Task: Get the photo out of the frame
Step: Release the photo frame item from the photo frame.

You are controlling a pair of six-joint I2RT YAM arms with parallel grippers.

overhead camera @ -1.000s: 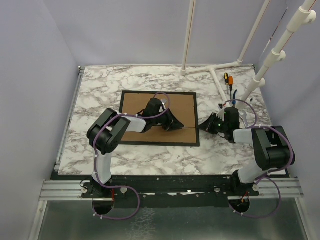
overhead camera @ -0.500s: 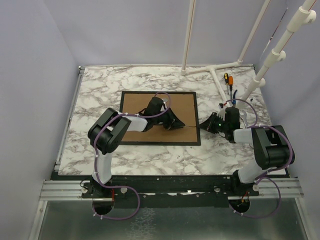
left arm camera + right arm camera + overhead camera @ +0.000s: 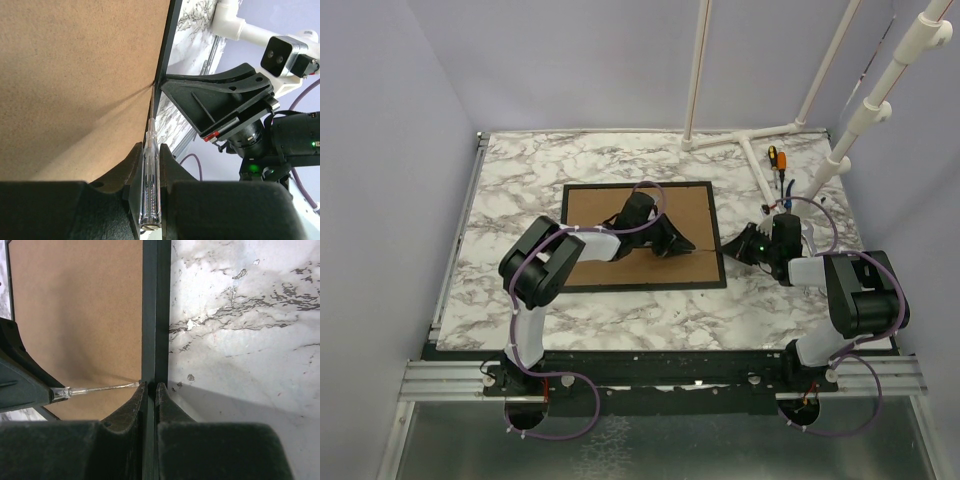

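Note:
The frame [image 3: 595, 212] lies face down on the marble table, brown back up inside a thin black border. The photo is hidden under that back. My left gripper [image 3: 677, 243] hovers over the frame's right part, shut on a clear-handled screwdriver [image 3: 150, 172]. The screwdriver's thin blade [image 3: 102, 388] reaches the seam where the back meets the right border. My right gripper [image 3: 729, 250] comes in from the right and is shut, its fingertips together against that black border [image 3: 156, 315]. In the left wrist view the right gripper's fingers [image 3: 215, 97] sit just beyond the border.
An orange-handled screwdriver [image 3: 772, 157] and a darker tool [image 3: 783, 162] lie at the back right. A white pipe stand [image 3: 748, 140] stands there too, beside a slanted white pole [image 3: 865, 118]. Marble table [image 3: 520, 165] surrounds the frame; the table edge runs close behind the right arm.
The left gripper has moved right with the screwdriver toward the frame's right border. The frame has shifted slightly to the right. The right gripper stays shut against the border.

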